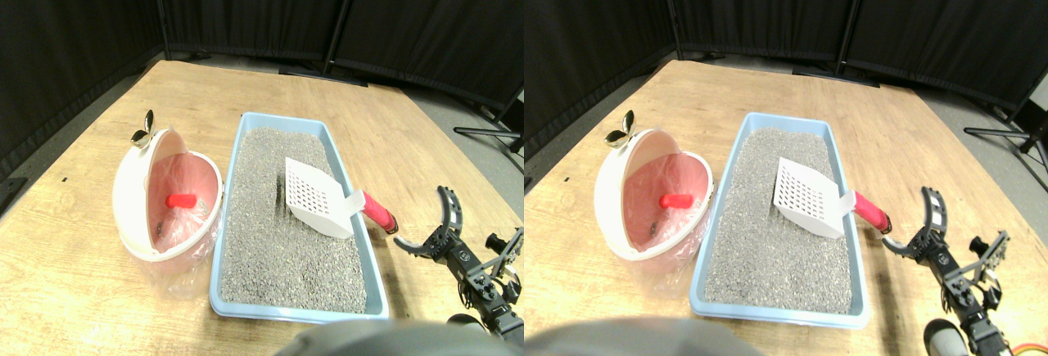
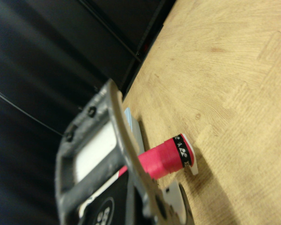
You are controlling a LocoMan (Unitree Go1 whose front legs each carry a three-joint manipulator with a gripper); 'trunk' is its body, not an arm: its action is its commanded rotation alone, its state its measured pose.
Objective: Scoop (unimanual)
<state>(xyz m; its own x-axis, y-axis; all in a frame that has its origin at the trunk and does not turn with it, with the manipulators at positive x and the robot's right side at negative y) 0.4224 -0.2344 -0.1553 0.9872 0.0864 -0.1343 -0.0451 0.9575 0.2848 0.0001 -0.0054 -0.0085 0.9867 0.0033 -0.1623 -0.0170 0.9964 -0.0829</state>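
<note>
Right gripper jaws spread, empty, just beside the red handle end. Slotted scoop rests in the litter tray, handle over the rim. Risk: a jaw tip nudges the handle, the scoop pivots away and the grasp misses

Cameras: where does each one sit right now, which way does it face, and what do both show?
Stereo pair view: on the robot's front, looking forward and down at the blue litter tray, white scoop and pink-lined bin; the right tool, open, shows at lower right.
Wrist view: behind that tool, looking along a dark jaw frame at the red handle over the wooden table.
Shared: the handle, tray corner, tool and table.
</note>
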